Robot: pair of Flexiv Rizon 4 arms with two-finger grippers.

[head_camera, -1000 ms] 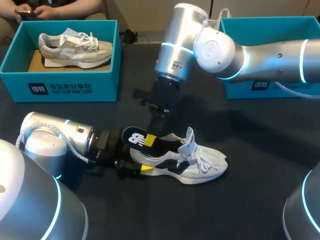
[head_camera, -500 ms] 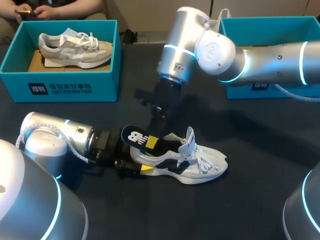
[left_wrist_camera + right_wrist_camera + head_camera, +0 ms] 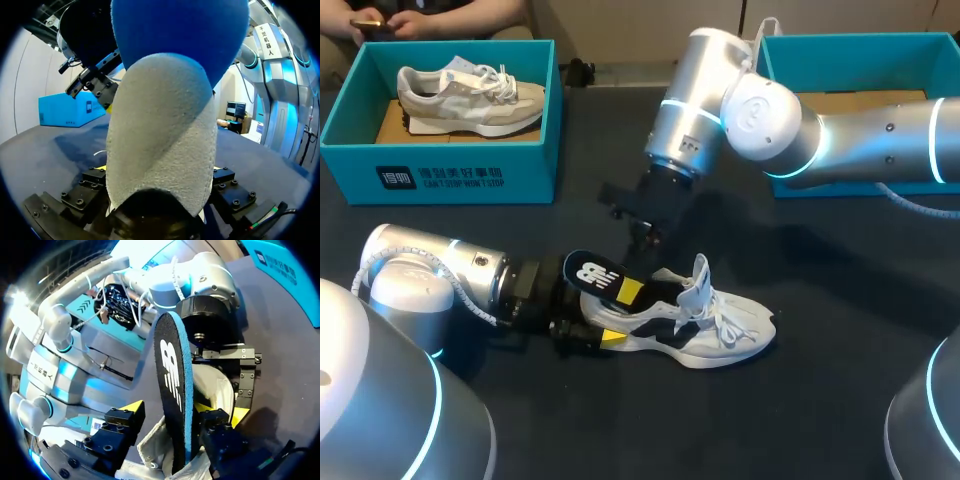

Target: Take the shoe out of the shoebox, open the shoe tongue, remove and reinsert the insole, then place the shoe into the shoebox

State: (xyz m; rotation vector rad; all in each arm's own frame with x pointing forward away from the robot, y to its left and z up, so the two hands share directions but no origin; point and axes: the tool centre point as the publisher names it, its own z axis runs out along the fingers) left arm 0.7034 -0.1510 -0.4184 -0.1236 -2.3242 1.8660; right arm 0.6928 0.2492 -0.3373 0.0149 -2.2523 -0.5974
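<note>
Right arm has swung rightward; its hand (image 3: 172, 414), fingers wide, straddles the insole (image 3: 595, 274) jutting heelward from the shoe (image 3: 720, 335), gripped by left hand (image 3: 582, 325).

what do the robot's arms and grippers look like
The left arm and right arm are smooth silver tubes with rounded joints and glowing cyan rings. A pale cable hangs under the right arm. The left gripper and right gripper are black bolted blocks with yellow fingertips.
</note>
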